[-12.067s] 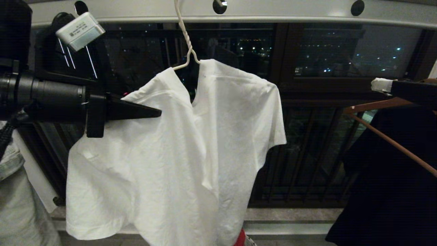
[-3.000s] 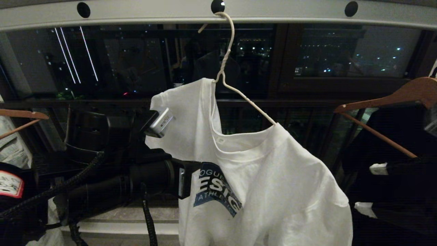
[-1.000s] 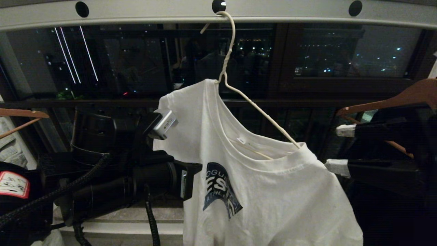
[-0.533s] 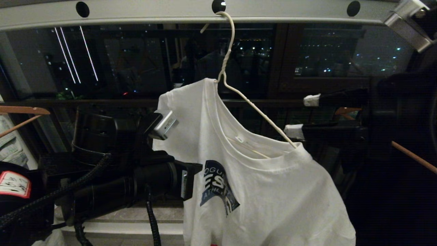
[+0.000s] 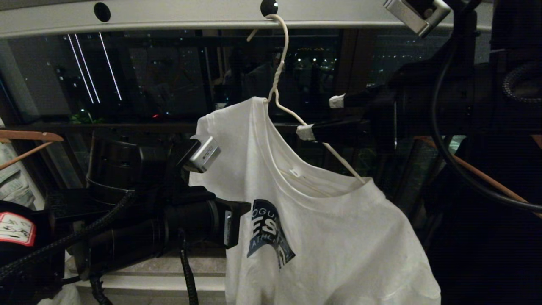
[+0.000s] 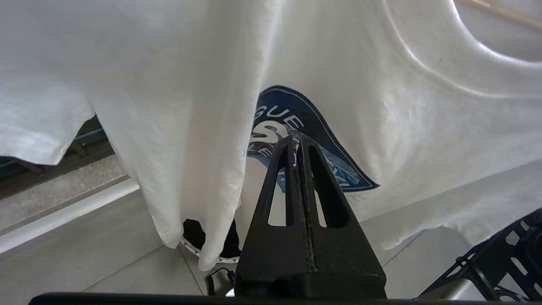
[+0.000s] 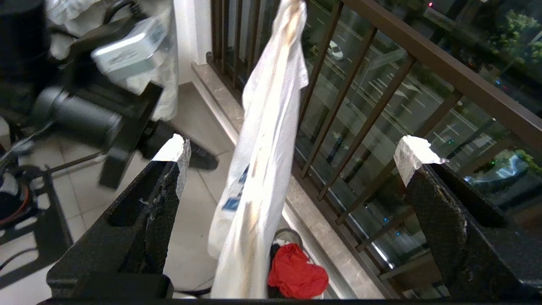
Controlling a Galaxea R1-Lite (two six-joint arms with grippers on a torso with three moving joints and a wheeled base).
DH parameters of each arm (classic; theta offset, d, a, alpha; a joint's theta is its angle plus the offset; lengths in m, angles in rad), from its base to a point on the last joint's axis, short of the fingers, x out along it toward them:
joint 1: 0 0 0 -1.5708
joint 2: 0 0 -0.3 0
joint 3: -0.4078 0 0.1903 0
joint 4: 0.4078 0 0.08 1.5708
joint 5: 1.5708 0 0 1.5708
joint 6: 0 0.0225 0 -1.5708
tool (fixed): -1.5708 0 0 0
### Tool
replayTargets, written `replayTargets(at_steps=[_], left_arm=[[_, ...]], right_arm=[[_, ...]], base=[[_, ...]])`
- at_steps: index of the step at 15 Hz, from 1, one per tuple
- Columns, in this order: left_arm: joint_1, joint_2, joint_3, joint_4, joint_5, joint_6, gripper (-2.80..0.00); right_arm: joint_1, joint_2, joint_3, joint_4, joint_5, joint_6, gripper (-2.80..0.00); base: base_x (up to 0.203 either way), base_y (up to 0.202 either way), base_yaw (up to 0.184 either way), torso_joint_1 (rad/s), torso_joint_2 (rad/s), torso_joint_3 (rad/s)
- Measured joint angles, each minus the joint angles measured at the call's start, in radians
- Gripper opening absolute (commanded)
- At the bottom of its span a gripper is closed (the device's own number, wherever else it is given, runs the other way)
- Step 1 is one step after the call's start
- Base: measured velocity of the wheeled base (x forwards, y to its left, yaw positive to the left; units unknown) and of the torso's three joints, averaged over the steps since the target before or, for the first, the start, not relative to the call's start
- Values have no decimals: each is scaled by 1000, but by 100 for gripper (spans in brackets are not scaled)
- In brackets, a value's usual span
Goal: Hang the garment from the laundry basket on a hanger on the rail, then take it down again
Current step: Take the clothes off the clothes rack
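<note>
The garment (image 5: 338, 237), a white T-shirt with a blue chest graphic, hangs askew on the white wire hanger (image 5: 280, 63). The hanger's hook sits in a hole of the pale grey rail (image 5: 169, 17). My right gripper (image 5: 320, 116) is open beside the hanger's neck, its lower taped fingertip (image 5: 305, 132) at the bare sloping wire. In the right wrist view the shirt (image 7: 262, 140) hangs edge-on beyond the open right gripper (image 7: 294, 146). My left gripper (image 6: 295, 142) is shut, its tips at the blue graphic (image 6: 296, 123). The laundry basket's patterned rim (image 6: 189, 247) shows below the hem.
Brown wooden hangers hang at the left (image 5: 25, 137) and right (image 5: 487, 178), the right one carrying a black garment (image 5: 487, 262). A dark balustrade (image 7: 381, 101) and a stone sill run behind the rail. A red cloth (image 7: 297, 273) lies in the basket.
My right gripper has moved left from beside the shirt's shoulder to the hanger's neck, opening wide. The left arm has moved down; the shirt has shifted noticeably.
</note>
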Motion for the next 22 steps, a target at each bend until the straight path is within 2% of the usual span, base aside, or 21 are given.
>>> replayTargets(at_steps=[4,5,19,22], left_arm=[[0,-3,-2,0,0,1,-280],[0,-4,-2,0,0,1,-280],[10,-48,-9,6,5,2,-280],[77,-83,-36,59,-6,24,-280]], right_arm=[[6,64,-48,1,-1,0,0],[12,74,-56,2,-2,0,-280],[20,103,-88,13,-8,0,-280],[20,102,-88,15,-8,0,-280]], base=[[0,0,0,0,0,0],[0,0,0,0,0,0],[0,0,0,0,0,0],[0,0,0,0,0,0]])
